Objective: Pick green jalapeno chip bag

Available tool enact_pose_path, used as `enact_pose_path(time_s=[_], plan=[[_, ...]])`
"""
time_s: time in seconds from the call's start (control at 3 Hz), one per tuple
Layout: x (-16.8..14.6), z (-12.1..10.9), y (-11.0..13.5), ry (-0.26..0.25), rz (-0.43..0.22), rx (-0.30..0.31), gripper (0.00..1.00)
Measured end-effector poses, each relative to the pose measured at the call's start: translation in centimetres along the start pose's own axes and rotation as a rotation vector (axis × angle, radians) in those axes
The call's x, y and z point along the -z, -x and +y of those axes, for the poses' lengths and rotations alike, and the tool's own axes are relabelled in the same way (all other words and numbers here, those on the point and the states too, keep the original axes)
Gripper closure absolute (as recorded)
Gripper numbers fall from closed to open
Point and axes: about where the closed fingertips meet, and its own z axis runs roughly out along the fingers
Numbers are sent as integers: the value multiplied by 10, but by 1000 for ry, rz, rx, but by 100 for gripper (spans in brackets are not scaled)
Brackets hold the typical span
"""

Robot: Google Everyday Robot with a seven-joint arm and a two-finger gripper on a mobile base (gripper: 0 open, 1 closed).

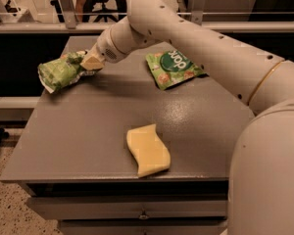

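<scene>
The green jalapeno chip bag (59,72) is a crinkled light-green bag with whitish ends, hanging off the table's far left edge and tilted down to the left. My gripper (88,62) is shut on the bag's right end and holds it a little above the table. The arm reaches in from the right across the back of the table.
A brighter green bag with a round dark logo (173,68) lies at the back centre. A yellow wavy sponge (147,150) lies near the front edge. The grey table (78,131) has drawers below. A railing and a person's legs stand behind.
</scene>
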Motion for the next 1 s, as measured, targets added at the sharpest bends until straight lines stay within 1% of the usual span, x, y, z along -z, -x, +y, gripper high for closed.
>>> enact_pose_path(time_s=[0.33, 0.67, 1.0], plan=[[32, -11, 28, -76, -86, 40, 100], [69, -26, 51, -172, -179, 73, 100], [72, -29, 51, -182, -183, 75, 100]])
